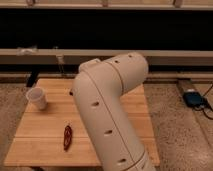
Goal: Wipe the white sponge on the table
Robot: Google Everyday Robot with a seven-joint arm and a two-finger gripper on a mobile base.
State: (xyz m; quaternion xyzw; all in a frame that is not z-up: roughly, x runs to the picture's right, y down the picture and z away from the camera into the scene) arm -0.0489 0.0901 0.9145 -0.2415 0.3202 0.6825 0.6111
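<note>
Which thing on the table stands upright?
The white paper cup, at left; the red-brown object lies flat. The gripper is hidden behind the arm.
</note>
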